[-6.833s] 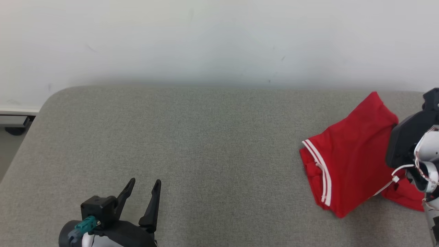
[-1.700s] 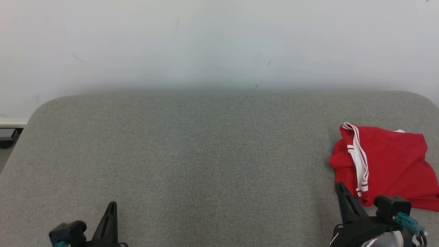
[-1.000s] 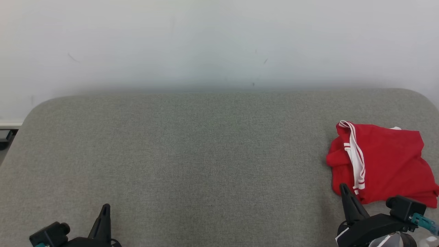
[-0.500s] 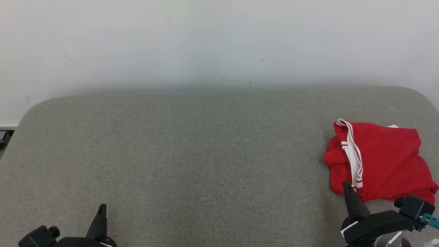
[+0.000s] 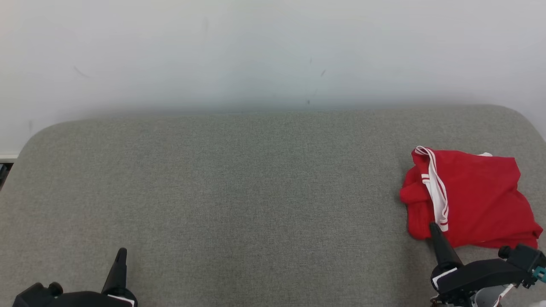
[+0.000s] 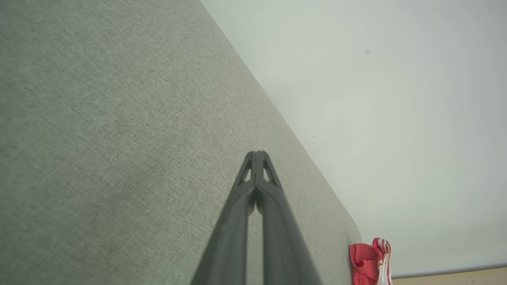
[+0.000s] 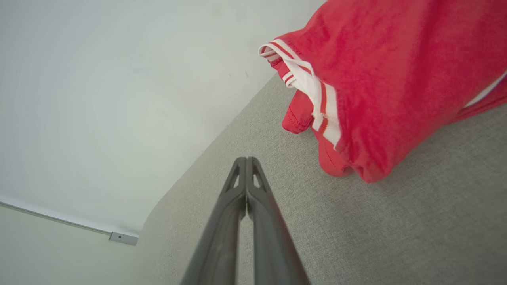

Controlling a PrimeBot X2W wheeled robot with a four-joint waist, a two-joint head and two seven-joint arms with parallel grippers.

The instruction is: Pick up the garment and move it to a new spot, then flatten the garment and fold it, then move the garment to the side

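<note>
The garment (image 5: 473,200) is red with white stripes and lies bunched at the right end of the grey cushion (image 5: 239,192). It also shows as the red garment (image 7: 376,75) in the right wrist view and the small red garment (image 6: 370,261) in the left wrist view. My right gripper (image 5: 434,226) is shut and empty, its tip just at the garment's near left edge. In its own view the right gripper (image 7: 246,159) points past the cloth over bare cushion. My left gripper (image 5: 121,251) sits at the lower left, shut with nothing held, and the left gripper (image 6: 257,152) hovers over bare cushion.
A pale wall (image 5: 273,51) rises right behind the cushion. The cushion's rounded left end (image 5: 25,149) drops to the floor, where a baseboard (image 7: 59,223) runs. Bare grey fabric spans between the two grippers.
The head view has drifted, so the whole scene slid slightly left and up. Both grippers sank lower in the picture. The garment lies as before.
</note>
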